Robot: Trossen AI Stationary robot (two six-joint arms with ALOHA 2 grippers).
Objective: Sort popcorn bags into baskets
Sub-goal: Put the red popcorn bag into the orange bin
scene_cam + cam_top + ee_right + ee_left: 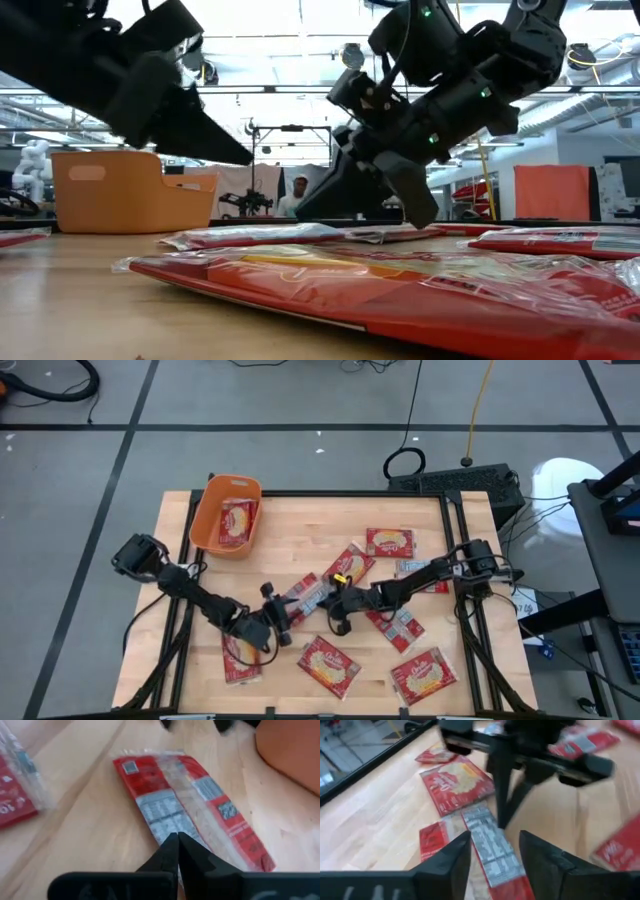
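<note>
Several red popcorn bags lie flat across the table (300,530); one more lies in the orange basket (205,510) at the far left corner. A bag with its silver-grey and red side up (306,594) lies between my two grippers. My left gripper (495,835) is open and hovers over the left end of that bag (492,855), clear of the table in the low view (240,155). My right gripper (176,836) is shut, its tips pointing down at the bag's right end (165,817). My right gripper comes slanting down from the table's right onto the right end of the silver-grey bag (157,827) with shut fingers (502,805). I cannot tell whether the tips touch the bag or stop just above it. The bag lies flat on the table.
Other bags lie near the grippers: one by the far right (386,543), two by the near edge (328,665) (424,678), one under the left arm (240,658). A black frame rail (455,550) runs along the table's right side. The basket (120,190) stands far left.
</note>
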